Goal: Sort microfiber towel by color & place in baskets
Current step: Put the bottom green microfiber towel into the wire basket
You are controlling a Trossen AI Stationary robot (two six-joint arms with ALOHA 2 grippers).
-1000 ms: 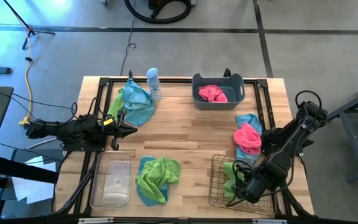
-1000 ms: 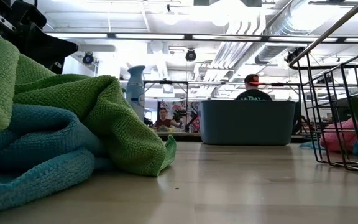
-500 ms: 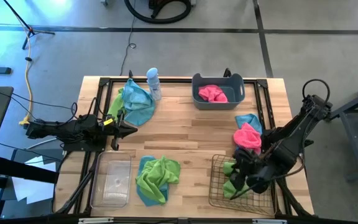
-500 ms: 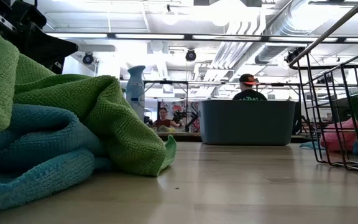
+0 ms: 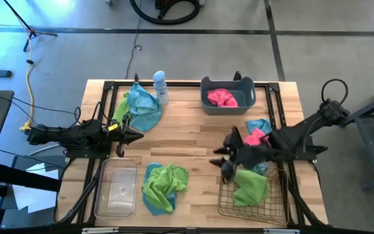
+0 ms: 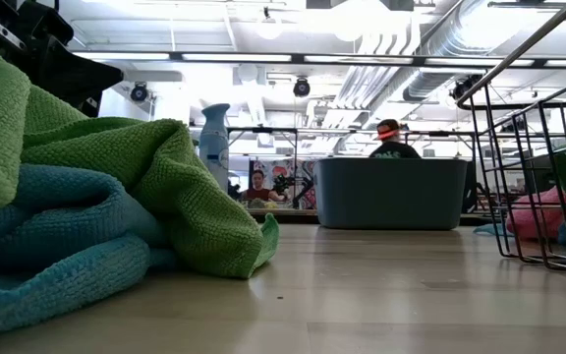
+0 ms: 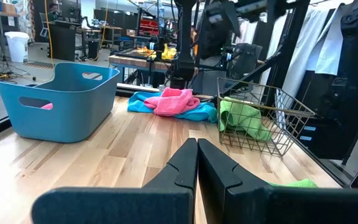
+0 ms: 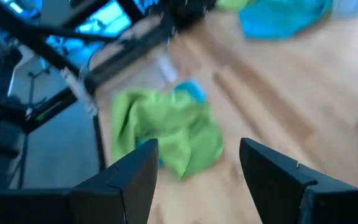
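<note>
We count one pink towel (image 5: 221, 97) in the tub (image 5: 206, 86) at twelve o'clock and one green towel (image 5: 250, 186) in the wire basket (image 5: 226, 205) at five – the rest still out – our right gripper (image 5: 224, 156) open and empty, left gripper (image 5: 135, 135) closed, idle at nine.
</note>
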